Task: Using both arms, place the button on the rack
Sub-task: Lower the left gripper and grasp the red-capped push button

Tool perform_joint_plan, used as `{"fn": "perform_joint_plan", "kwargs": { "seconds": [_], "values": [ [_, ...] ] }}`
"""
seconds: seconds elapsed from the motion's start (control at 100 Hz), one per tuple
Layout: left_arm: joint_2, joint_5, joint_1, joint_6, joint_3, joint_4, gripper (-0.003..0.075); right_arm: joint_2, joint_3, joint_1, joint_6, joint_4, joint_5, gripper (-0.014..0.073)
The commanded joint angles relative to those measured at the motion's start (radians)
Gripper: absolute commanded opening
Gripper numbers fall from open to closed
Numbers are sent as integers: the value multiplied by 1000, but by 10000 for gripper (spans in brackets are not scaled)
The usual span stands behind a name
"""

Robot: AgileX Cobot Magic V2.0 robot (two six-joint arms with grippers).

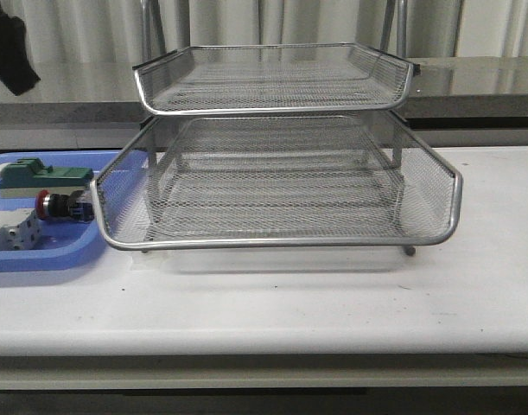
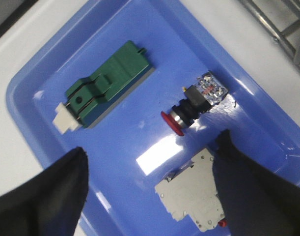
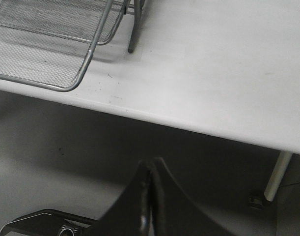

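The button [image 2: 189, 109], with a red head, black body and clear rear block, lies on its side in the blue tray [image 2: 140, 29]; it also shows in the front view [image 1: 60, 205] at the left. My left gripper [image 2: 152, 160] is open above the tray, its fingers [image 2: 46, 196] wide apart, near the button and holding nothing. The silver wire-mesh rack [image 1: 281, 173] stands mid-table. My right gripper [image 3: 150, 169] is shut and empty, beyond the table's front edge, near the rack's corner [image 3: 66, 59]. Only the left gripper shows in the front view.
A green block [image 2: 108, 81] and a white blocky part [image 2: 194, 194] also lie in the blue tray [image 1: 39, 259]; they show in the front view too, the green block [image 1: 43, 177] behind the white part [image 1: 13, 232]. A table leg [image 3: 276, 177] stands below the white tabletop [image 3: 228, 64].
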Motion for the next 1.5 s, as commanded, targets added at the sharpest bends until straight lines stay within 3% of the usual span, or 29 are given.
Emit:
{"fn": "perform_joint_plan", "kwargs": {
  "seconds": [0.0,0.27,0.48,1.36,1.43,1.49],
  "values": [
    [41,67,-7,126,-119,-78,514,2,-30,3,-3,14,-51,-62],
    [240,221,-7,237,-316,-109,514,2,-30,3,-3,14,-51,-62],
    [279,217,-7,314,-316,-150,514,2,-30,3,-3,14,-51,-62],
    [428,188,-7,363,-316,-150,514,2,-30,3,-3,14,-52,-62],
    [428,185,-7,363,-316,-150,498,2,-30,3,-3,14,-52,-62],
    [428,185,-7,363,-316,-150,437,2,-30,3,-3,14,-52,-62]
  ]
}}
